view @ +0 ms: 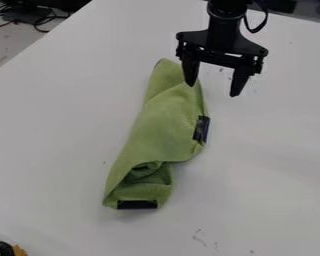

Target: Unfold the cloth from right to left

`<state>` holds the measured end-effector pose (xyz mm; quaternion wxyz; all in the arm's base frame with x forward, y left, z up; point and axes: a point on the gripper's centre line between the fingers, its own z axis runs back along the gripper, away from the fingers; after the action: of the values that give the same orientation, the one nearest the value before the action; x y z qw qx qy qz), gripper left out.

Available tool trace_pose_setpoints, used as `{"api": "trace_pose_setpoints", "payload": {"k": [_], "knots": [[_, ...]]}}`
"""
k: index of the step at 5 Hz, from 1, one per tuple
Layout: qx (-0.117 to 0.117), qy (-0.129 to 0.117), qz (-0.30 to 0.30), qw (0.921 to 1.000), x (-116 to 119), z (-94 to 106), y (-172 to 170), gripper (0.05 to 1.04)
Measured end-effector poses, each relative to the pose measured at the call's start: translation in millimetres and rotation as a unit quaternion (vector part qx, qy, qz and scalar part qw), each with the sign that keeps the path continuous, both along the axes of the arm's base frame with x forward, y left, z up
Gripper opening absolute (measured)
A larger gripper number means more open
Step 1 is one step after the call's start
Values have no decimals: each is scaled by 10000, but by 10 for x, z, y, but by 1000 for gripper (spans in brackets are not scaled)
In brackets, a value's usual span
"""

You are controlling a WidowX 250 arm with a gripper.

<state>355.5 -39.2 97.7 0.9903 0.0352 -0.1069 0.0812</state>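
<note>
Camera view: my claw hangs down from the top edge, right of the middle, with its two fingers spread well apart and nothing between them. One finger overlaps the upper part of the green cloth as seen from here; whether it touches the fabric, I cannot tell. My other finger is off to the right of the cloth, over bare counter.

The cloth lies near the middle of the counter, gathered into a long, narrow bundle that slants from a narrow end near my claw down to a wider end at the lower left. A crease runs across its upper part, and near the lower end a fold gapes, with more bunched green fabric inside. One dark patch sits on its right edge, and another dark patch runs along its bottom edge.

Thin dark marks show on the counter below and to the right of the cloth. Cables lie beyond the counter at the upper left.
</note>
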Motion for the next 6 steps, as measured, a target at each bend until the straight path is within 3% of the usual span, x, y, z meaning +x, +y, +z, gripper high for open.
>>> {"api": "trace_pose_setpoints", "payload": {"k": [1,2,4,5,6], "knots": [[4,123,12,9999,-8,-95,-3,1001],[-44,280,-153,9995,8,-341,-169,1001],[-147,334,-202,9991,24,-709,-307,1001],[-210,363,-175,9990,64,-818,-190,1001],[122,530,-118,9984,98,-709,-21,1001]]}}
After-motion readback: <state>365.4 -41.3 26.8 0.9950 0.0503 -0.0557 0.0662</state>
